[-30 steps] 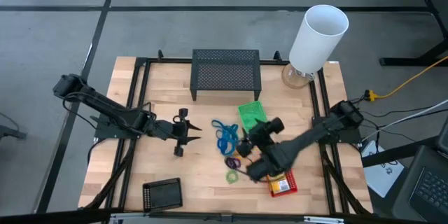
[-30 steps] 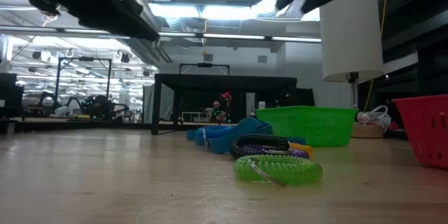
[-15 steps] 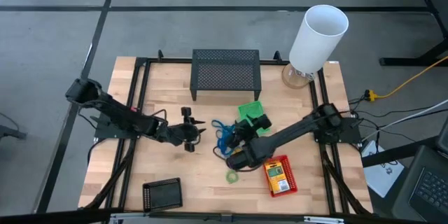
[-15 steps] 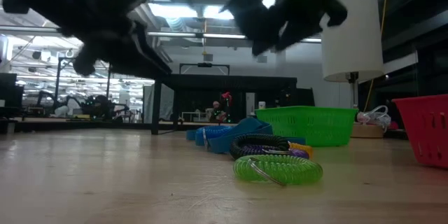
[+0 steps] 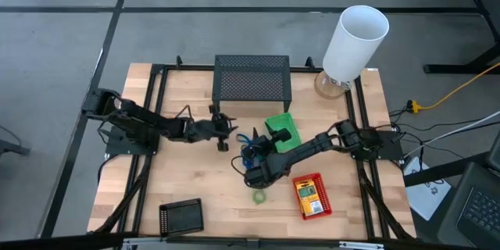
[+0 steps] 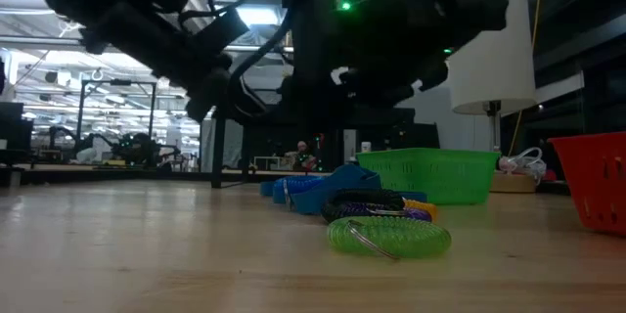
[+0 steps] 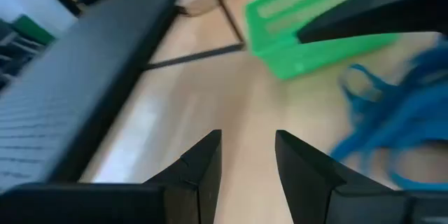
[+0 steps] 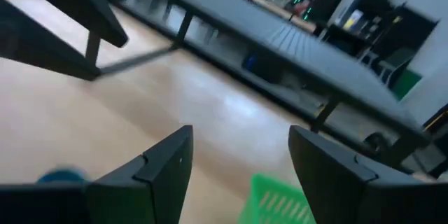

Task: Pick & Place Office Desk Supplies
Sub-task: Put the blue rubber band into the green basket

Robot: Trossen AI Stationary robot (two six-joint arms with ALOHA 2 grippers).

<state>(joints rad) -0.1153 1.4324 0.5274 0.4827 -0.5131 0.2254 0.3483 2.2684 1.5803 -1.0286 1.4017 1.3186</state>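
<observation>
Fingers of both grippers are spread apart with nothing between them. Seen from above, the left gripper (image 5: pixel 221 122) hangs over the middle of a pale wooden table (image 5: pixel 180 180), just in front of a wide black mesh stand (image 5: pixel 252 80) at the far edge. The right gripper (image 5: pixel 255 173) reaches in from the other side and hovers low over a tangle of blue band loops (image 5: pixel 250 148) near the table's centre. In the right wrist view its fingers (image 8: pixel 164 168) frame bare wood, with a corner of green below them.

A green basket (image 5: pixel 282 132) sits just beside the blue loops, partly under the right arm. A small green coiled ring (image 5: pixel 258 197) lies nearer the front edge, and a red basket (image 5: pixel 311 196) holding a yellow-and-green flat pack stands to its right. A black basket (image 5: pixel 180 217) rests at the front left corner, well apart from the rest. A tall white cylinder (image 5: pixel 355 42) stands at the far right corner.

From table height, the coiled green ring (image 6: pixel 389 236) lies closest, with dark purple coils touching behind it. Beyond the table is a bright workshop with ceiling lights and dark benches.
</observation>
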